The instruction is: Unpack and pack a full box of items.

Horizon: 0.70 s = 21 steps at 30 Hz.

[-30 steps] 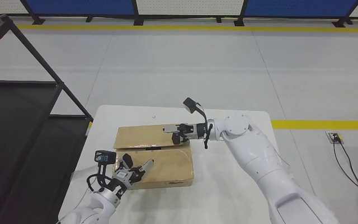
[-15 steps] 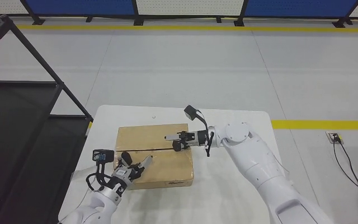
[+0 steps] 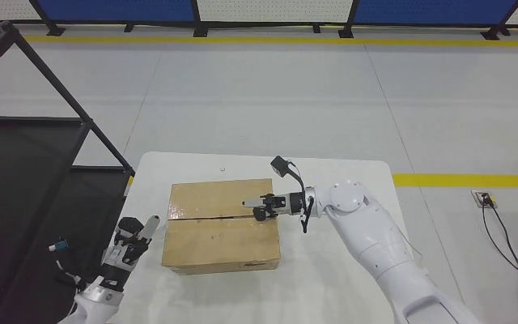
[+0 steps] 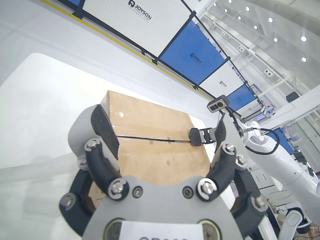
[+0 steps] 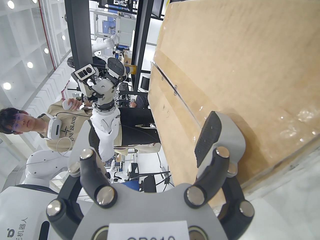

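The brown cardboard box [image 3: 220, 227] lies in the middle of the white table [image 3: 202, 166] with both top flaps down and a thin seam between them. My right gripper [image 3: 259, 208] is open at the right end of that seam, one finger pad [image 5: 208, 136] resting on the far flap of the box [image 5: 237, 63]. My left gripper [image 3: 137, 232] is open and holds nothing, just off the box's left side. From the left wrist, the box [image 4: 155, 136] lies beyond the open left gripper [image 4: 162, 133], and the right gripper [image 4: 196, 137] sits at the seam's far end.
A black metal frame [image 3: 57, 154] stands along the table's left side, close to the left arm. Bare table [image 4: 37, 88] surrounds the box, with wider room in front and to its right.
The left gripper has come off the box's near flap and drawn back to the left of the box. The right gripper moved slightly nearer and lower, and the flaps now lie flat.
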Motion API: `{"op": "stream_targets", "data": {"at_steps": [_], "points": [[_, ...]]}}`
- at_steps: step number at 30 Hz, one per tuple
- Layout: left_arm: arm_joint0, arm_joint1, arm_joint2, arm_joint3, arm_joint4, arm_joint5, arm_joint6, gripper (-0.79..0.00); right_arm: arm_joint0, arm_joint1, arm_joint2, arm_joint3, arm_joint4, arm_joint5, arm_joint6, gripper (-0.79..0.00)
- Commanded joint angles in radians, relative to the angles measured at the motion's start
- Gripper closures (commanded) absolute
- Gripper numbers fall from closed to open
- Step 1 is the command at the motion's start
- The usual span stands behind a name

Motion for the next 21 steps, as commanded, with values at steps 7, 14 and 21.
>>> {"op": "stream_targets", "data": {"at_steps": [7,14,21], "points": [[0.000,0.000,0.002,0.000,0.002,0.006,-0.002,-0.785,0.000,0.000,0.000,0.000,0.000,0.000,0.000,-0.785],[-0.083,-0.013,0.049,0.107,-0.109,0.181,-0.008,-0.785,0.000,0.000,0.000,0.000,0.000,0.000,0.000,-0.785],[-0.134,-0.032,0.088,0.239,-0.305,0.338,-0.014,-0.785,0.000,0.000,0.000,0.000,0.000,0.000,0.000,-0.785]]}}
